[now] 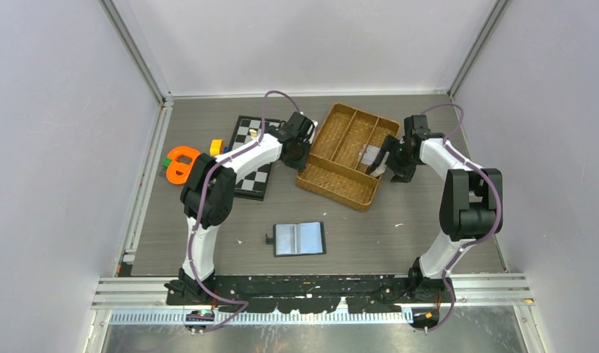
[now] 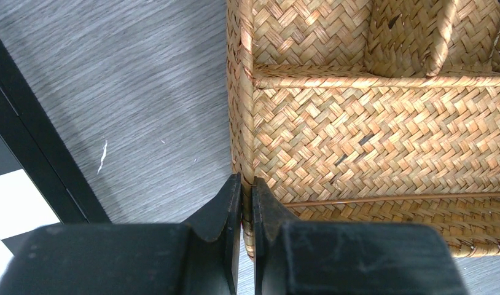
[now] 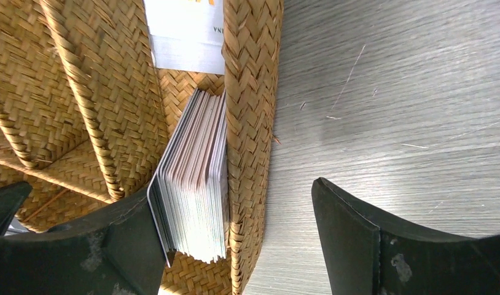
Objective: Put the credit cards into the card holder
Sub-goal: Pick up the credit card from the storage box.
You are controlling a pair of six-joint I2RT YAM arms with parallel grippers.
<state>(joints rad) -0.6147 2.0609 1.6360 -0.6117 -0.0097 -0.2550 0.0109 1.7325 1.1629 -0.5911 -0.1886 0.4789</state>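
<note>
The card holder (image 1: 299,239) lies open on the table near the front, its bluish-grey pockets facing up. A stack of whitish credit cards (image 3: 195,178) stands on edge inside the brown woven tray (image 3: 250,92), leaning against its right wall. Another white card (image 3: 183,31) lies flat further back. My right gripper (image 3: 235,190) is open and straddles that wall: one finger is inside against the stack, the other outside over the table. It shows in the top view (image 1: 385,163). My left gripper (image 2: 247,184) is shut on the tray's left wall (image 2: 241,110), also seen from above (image 1: 305,151).
A black-and-white chessboard (image 1: 252,158) lies left of the tray, its black edge in the left wrist view (image 2: 32,147). An orange object (image 1: 180,163) and a small yellow piece (image 1: 217,147) sit at the far left. The woven tray (image 1: 348,154) has several compartments.
</note>
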